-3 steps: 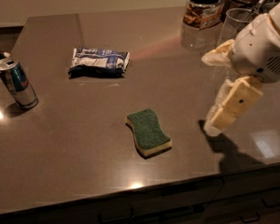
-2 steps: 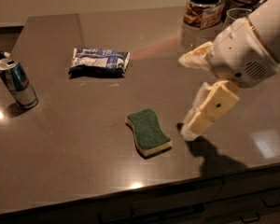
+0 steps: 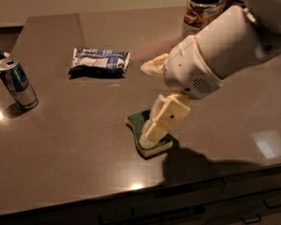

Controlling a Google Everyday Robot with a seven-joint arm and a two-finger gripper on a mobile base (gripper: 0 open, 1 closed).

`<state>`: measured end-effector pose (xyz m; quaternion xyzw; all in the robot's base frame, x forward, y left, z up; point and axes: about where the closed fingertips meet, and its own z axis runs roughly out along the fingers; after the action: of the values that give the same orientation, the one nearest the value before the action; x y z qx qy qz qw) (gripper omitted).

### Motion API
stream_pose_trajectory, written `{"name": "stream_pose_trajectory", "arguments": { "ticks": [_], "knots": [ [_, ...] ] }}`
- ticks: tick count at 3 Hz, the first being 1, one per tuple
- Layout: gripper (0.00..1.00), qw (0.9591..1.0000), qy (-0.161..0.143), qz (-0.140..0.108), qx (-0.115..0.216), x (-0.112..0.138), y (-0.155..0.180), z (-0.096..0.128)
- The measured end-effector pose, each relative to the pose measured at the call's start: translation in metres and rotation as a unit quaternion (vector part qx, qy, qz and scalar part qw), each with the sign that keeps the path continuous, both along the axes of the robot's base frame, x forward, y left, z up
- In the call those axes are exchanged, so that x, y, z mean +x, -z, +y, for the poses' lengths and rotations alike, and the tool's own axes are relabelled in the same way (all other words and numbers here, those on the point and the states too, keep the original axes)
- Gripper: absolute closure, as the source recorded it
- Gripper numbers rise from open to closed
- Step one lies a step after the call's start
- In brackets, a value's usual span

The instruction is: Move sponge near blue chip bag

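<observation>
Dark brown and glossy, the counter (image 3: pixel 84 144) carries several things as the robot's cream-white arm (image 3: pixel 225 46) reaches in from 3 o'clock. The gripper (image 3: pixel 147 102) hangs low over the front part of the counter, its jaws spread wide and holding nothing. The lower finger (image 3: pixel 167 118) slants down toward 7 o'clock, its tip over the green top of the sponge (image 3: pixel 140 121); whether it presses on the sponge cannot be told. The upper finger (image 3: pixel 153 65) points toward 9 o'clock, clear of the surface.

The sponge lies flat near the counter's front edge, at about 6 o'clock from the middle. Its scouring side faces up, its pale yellow base shows along the near side, and part of it is hidden behind the lower finger. The blue chip bag (image 3: pixel 99 62) lies flat at 11 o'clock from the sponge, well apart from it, white printing upward.

A blue and silver drink can (image 3: pixel 16 84) stands upright at the counter's 9 o'clock side, apart from the bag. A dark-lidded jar (image 3: pixel 202 8) stands at the back, at 1 o'clock, just beside the arm. The arm's shadow (image 3: pixel 196 165) falls at 4 o'clock from the sponge.
</observation>
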<state>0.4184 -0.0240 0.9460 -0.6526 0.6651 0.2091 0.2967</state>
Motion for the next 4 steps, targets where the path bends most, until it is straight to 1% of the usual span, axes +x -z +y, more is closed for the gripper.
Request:
{"name": "stream_pose_trajectory", "arguments": {
  "ticks": [1,2,3,4],
  "knots": [
    [0.0,0.9999,0.001,-0.005,-0.01,0.014,0.02,0.008],
    [0.0,0.9993,0.007,0.001,-0.037,0.028,0.048,-0.001],
    [0.0,0.9981,0.008,0.018,-0.059,0.032,0.073,-0.016],
    [0.0,0.9965,0.005,0.037,-0.074,0.025,0.092,-0.03]
  ]
}}
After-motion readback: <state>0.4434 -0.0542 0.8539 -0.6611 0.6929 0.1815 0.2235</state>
